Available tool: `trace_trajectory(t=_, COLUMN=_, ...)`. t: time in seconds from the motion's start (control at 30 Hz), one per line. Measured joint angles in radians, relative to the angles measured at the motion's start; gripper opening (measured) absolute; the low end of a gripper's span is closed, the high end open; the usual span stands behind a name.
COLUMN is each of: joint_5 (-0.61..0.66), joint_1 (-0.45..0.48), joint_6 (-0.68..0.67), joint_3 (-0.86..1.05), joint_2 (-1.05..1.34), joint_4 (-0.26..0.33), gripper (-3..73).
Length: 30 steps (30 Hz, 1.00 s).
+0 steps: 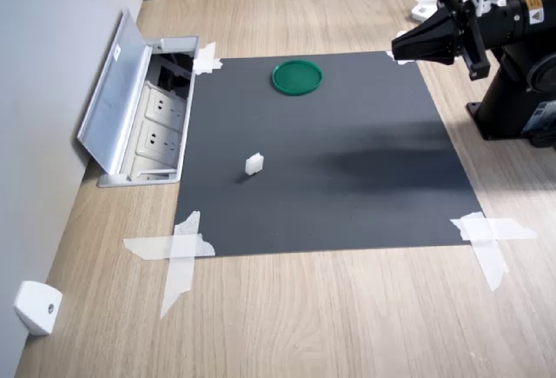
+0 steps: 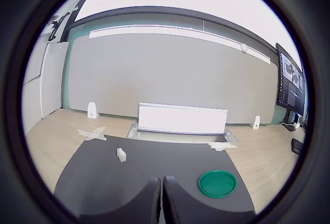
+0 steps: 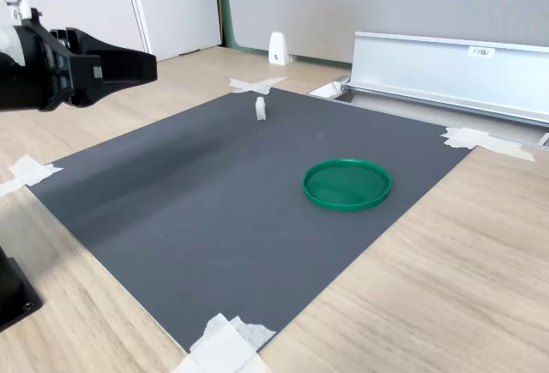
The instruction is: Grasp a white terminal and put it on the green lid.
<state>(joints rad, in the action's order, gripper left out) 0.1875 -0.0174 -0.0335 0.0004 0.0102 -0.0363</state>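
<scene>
No step of the task is complete: the white terminal (image 1: 254, 164) rests on the dark mat (image 1: 365, 195), well apart from the green lid (image 1: 297, 76). The end effector (image 1: 401, 48) hovers above the mat's edge, pressed together and empty; approach, grasp and placement remain.

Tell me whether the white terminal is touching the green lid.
Apart. In the first exterior view, the white terminal sits on the dark mat, with bare mat clearly separating it from the green lid.

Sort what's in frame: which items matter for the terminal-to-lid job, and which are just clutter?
Job items:
- white terminal, alone on the mat
- green lid, empty
- gripper, fingers shut, holding nothing, raised above the mat edge

Just lying about:
- dark mat
- tape strips at its corners
- open tabletop socket box
- white wedge-shaped piece by the wall
</scene>
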Motion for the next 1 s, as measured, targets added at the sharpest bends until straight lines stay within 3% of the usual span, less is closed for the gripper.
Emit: trace_trajectory(t=1.0, joint_5=-0.034, joint_1=0.0, joint_6=0.007, joint_3=0.0, joint_2=-0.041, joint_4=0.006, gripper=-0.9)
